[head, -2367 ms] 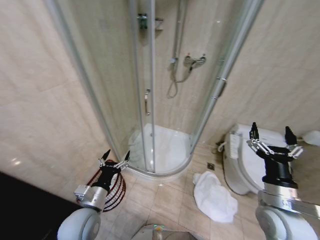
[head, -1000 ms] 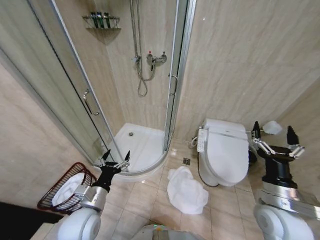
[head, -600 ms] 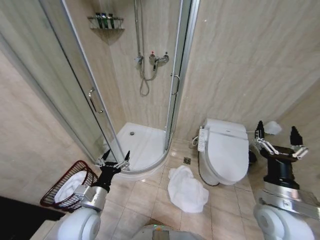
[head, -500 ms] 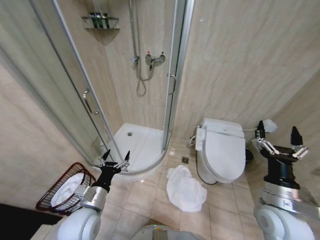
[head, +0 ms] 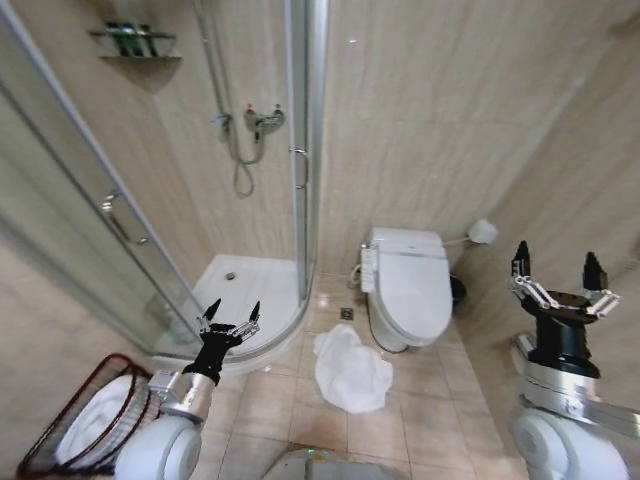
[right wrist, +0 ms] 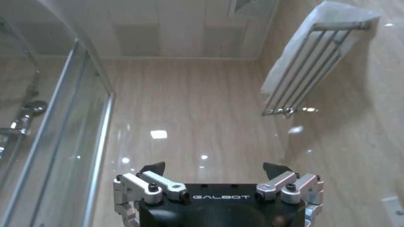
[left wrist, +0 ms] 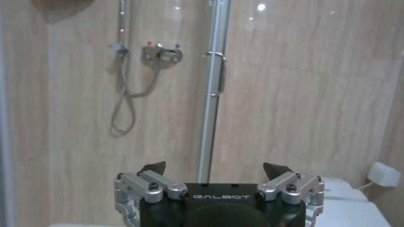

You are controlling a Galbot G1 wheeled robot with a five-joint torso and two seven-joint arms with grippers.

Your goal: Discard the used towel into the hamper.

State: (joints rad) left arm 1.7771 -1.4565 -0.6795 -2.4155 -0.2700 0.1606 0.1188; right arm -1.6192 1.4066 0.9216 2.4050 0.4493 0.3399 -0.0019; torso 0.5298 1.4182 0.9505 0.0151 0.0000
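evenly lit, glare spots on glossy tiles.

I see the used towel (head: 351, 371), white and crumpled into a loose heap, lying on the tiled floor in the lower middle of my head view. The hamper (head: 40, 448) sits at the lower left corner, a dark red-brown open-weave wire basket with a thicker rim, partly cut by the frame edge. White cloth already lies inside it. Hamper and towel are well apart.
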